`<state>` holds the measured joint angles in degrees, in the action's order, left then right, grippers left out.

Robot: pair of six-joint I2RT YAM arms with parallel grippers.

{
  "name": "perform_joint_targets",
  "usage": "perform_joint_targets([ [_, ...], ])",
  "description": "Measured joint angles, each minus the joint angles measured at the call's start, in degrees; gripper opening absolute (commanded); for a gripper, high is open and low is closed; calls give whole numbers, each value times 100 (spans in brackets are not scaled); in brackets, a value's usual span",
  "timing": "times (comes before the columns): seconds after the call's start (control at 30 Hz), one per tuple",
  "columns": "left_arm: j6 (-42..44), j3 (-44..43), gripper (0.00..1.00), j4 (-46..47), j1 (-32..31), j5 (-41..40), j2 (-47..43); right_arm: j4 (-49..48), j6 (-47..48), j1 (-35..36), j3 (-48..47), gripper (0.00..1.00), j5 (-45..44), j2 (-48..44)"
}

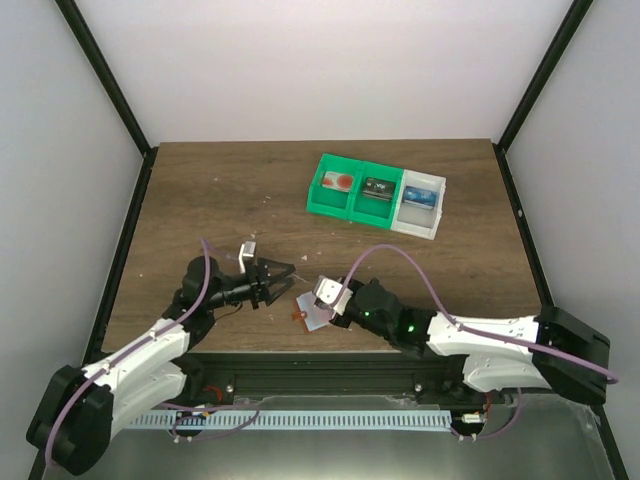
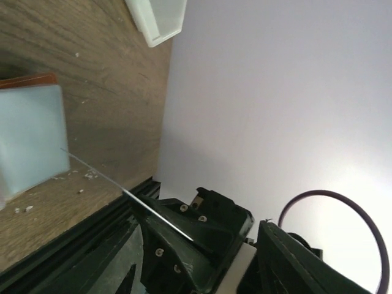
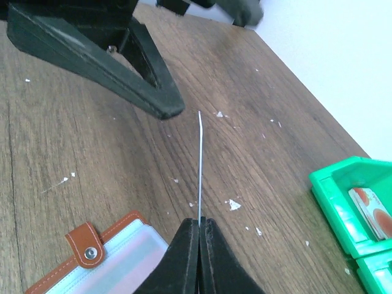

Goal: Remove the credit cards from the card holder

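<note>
Grip check, right gripper (image 3: 199, 228): fully closed, pinching one thin plastic card (image 3: 199, 159) by its near end. Seen edge-on from the right wrist, so face colour cannot be told. Points toward 12 o'clock in that view.

Left gripper (image 1: 278, 283): jaws about half apart, clamping nothing. Sits at 9 o'clock of the right gripper in the top view. Takes the free end of the thin plastic card between its two fingers (image 3: 131, 73), just beside the nearer one; contact cannot be told.

Card holder (small reddish-brown leather bifold) (image 3: 113, 263): lies open on the dark wood-grain table (image 1: 200, 200), pale grey-blue pockets up, snap tab showing. Sits at 6 o'clock of the table, near the front edge, just beside the right fingertips at their 8 o'clock in the right wrist view.

Green plastic two-compartment bin (image 1: 330, 207) and white plastic bin (image 1: 417, 226): side by side, touching, at about 1 o'clock of the table, well apart from both grippers. Hold, left to right: white card with red round mark (image 1: 338, 182), dark card (image 1: 377, 188), blue card (image 1: 422, 195).
</note>
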<state>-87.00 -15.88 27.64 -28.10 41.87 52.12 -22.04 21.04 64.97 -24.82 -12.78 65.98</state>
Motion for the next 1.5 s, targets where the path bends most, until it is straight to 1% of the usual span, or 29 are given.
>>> perform_joint_targets([
  [0.17, -175, 269, 47, 146, 0, 50, 76, -125, 221, 251, -131, 0, -208, 219],
  [0.23, -221, 330, 44, 190, 0, 61, 114, -175, 273, 321, -181, 1, -271, 275],
  [0.37, -321, 385, 29, 297, 0, 79, 142, -251, 374, 415, -188, 0, -372, 299],
  [0.4, -337, 396, 23, 328, 0, 81, 144, -258, 385, 428, -188, 0, -382, 299],
  [0.43, -365, 409, 16, 356, 0, 85, 144, -258, 398, 446, -188, 1, -407, 302],
  [0.47, -407, 413, 12, 382, 0, 85, 144, -258, 402, 455, -188, 2, -422, 306],
  [0.53, -428, 428, 0, 487, 7, 85, 144, -245, 402, 463, -188, 5, -442, 319],
  [0.63, -446, 481, 0, 592, 11, 85, 157, -245, 424, 466, -186, 11, -509, 317],
  [0.77, -431, 597, 0, 734, 15, 96, 260, -238, 365, 468, -149, 23, -522, 275],
  [0.87, -326, 629, 0, 817, 17, 120, 398, -177, 216, 494, -111, 34, -520, 72],
  [0.93, -179, 629, 0, 887, 26, 153, 474, -70, 9, 498, -68, 38, -485, -155],
  [1.1, 334, 608, 0, 925, 48, 249, 584, 415, -866, 494, 31, 41, -391, -973],
  [1.13, 813, 461, 0, 774, 48, 332, 590, 828, -1517, 428, -2, 48, -428, -1222],
  [1.17, 837, 452, 0, 772, 48, 334, 590, 850, -1552, 424, -4, 49, -431, -1226],
  [1.2, 1001, 402, 0, 706, 48, 341, 575, 1029, -1821, 365, -48, 49, -446, -1237],
  [1.3, 1543, 251, 0, 444, 50, 337, 452, 1696, -2671, -83, -382, 49, -219, -1193],
  [1.37, 1926, 138, 0, 208, 50, 334, 389, 1978, -3167, -680, -671, 49, 203, -1108],
  [1.5, 2636, -87, 0, -236, 57, 415, 407, 2065, -3985, -1781, -813, 48, 1508, -1014],
])
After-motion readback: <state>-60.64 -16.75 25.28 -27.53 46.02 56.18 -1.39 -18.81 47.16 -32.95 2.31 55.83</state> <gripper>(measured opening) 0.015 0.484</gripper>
